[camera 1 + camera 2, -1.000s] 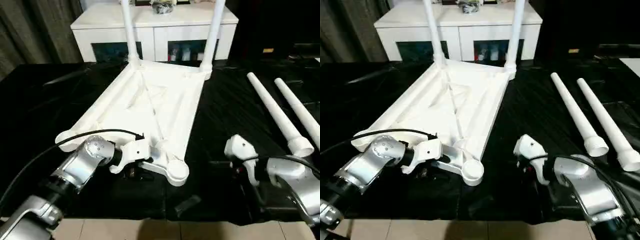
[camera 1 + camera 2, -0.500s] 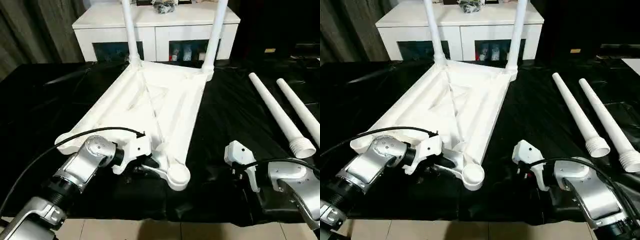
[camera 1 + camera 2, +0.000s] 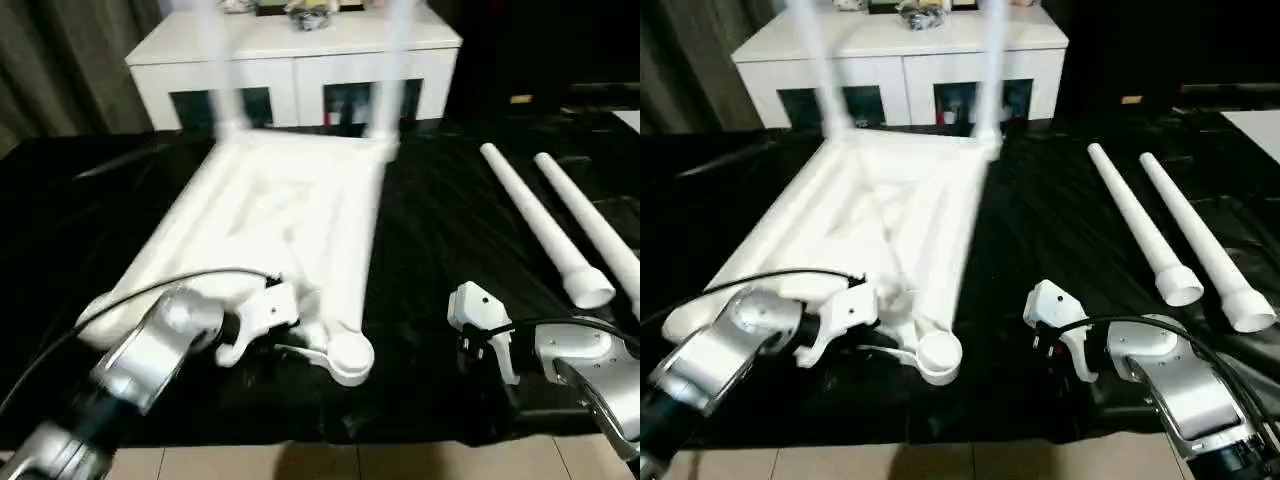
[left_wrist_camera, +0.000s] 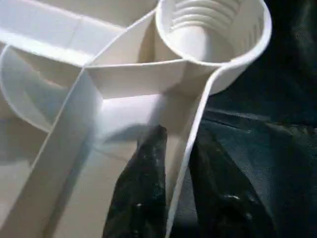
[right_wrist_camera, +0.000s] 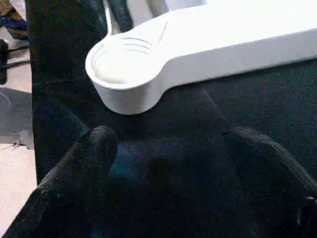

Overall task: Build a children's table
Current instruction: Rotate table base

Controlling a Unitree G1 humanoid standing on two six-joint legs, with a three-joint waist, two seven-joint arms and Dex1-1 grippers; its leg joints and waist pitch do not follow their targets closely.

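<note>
In the left eye view the upturned table top (image 3: 270,215) lies on the black surface (image 3: 440,230) with its long axis running away from the robot toward the white cabinet (image 3: 295,60), two legs already standing in its far corners, and its near corner socket (image 3: 350,357) empty. The left pincer (image 3: 285,345) sits right at the near rim beside that socket, so the left arm is far the nearer; the two loose legs (image 3: 545,225) lie well apart on the right, long axes pointing away, wide ends toward the robot, closer to the right pincer (image 3: 470,350). In the right eye view the same layout holds, and against a second ago the near end of the top looks swung a little and the left arm has shifted slightly. In the left wrist view the left pincer's fingers (image 4: 143,193) straddle the thin rim wall just below the socket, one inside and one outside, closed onto it where a second ago they stood wider. In the right wrist view the right pincer's fingers (image 5: 79,163) stand wide apart over bare black cloth, holding nothing, the socket just ahead of them.
</note>
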